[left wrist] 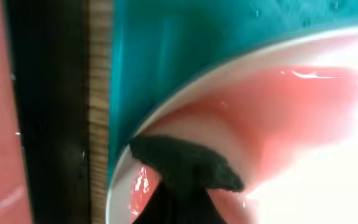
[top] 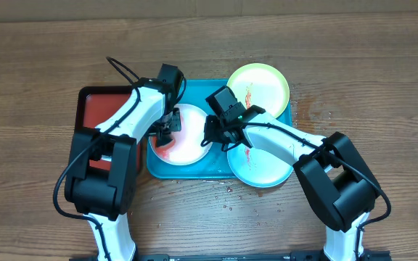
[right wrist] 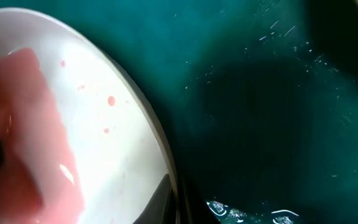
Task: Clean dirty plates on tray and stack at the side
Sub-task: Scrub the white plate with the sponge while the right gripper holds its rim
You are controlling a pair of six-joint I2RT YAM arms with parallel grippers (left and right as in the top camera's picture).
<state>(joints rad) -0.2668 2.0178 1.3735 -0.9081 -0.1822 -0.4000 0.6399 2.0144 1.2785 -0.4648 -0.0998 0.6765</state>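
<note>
The white-rimmed plate point(top: 191, 141) lies in the left half of the turquoise tray point(top: 194, 171), with a wet pink-red smear on its lower left. My left gripper point(top: 167, 129) is shut on a dark sponge point(left wrist: 185, 165) and presses it on the smeared part of this plate point(left wrist: 328, 155) near its rim. My right gripper point(top: 212, 134) is shut on the plate's right rim point(right wrist: 180, 202); the plate point(right wrist: 104, 124) fills the left of that view. The yellow-green plate point(top: 263, 83), streaked red, rests on the tray's far right corner. The mint-blue plate point(top: 260, 168) lies at the near right, partly under my right arm.
A smaller red tray with a black rim point(top: 96, 109) lies just left of the turquoise tray, under my left arm; a thin strip of table point(left wrist: 98, 112) separates them. Water droplets dot the wooden table point(top: 227, 196) in front of the tray and the tray floor point(right wrist: 260, 124).
</note>
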